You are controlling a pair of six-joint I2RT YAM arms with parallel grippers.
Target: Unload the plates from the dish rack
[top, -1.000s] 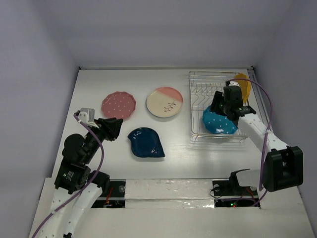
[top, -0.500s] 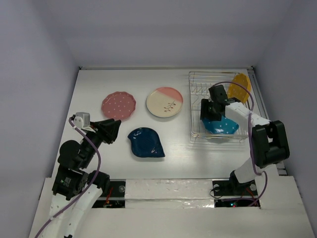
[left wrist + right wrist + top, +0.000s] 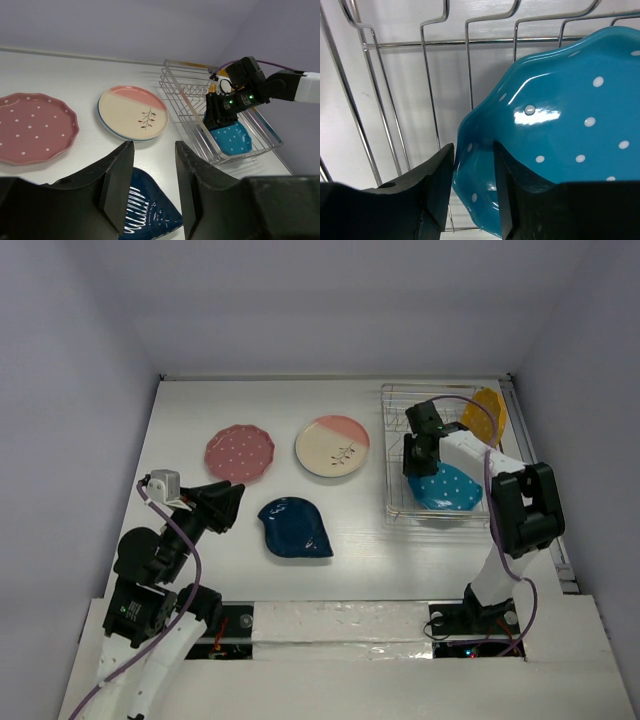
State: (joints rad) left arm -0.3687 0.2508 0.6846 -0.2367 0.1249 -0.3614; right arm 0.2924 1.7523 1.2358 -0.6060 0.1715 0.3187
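The dish rack point(image 3: 388, 502) stands at the right of the table. In it a light blue dotted plate point(image 3: 452, 490) lies tilted at the near end. A yellow-orange plate point(image 3: 485, 416) leans at the far right corner. My right gripper point(image 3: 415, 462) is down at the blue plate's left rim. In the right wrist view my right gripper point(image 3: 473, 147) is open around that rim, one finger outside and one inside the light blue plate point(image 3: 560, 130). My left gripper point(image 3: 154, 145) hovers open and empty above the dark blue leaf-shaped plate point(image 3: 145, 210).
A pink dotted plate point(image 3: 239, 452), a cream-and-pink plate point(image 3: 332, 446) and the dark blue plate point(image 3: 294, 527) lie flat on the table left of the rack. The rack's upright tines point(image 3: 410, 44) stand just beyond the blue plate. White walls close in the table.
My right gripper moved left across the rack, came down at the blue plate's left rim and stayed open around it. The left arm shifted slightly and stays open.
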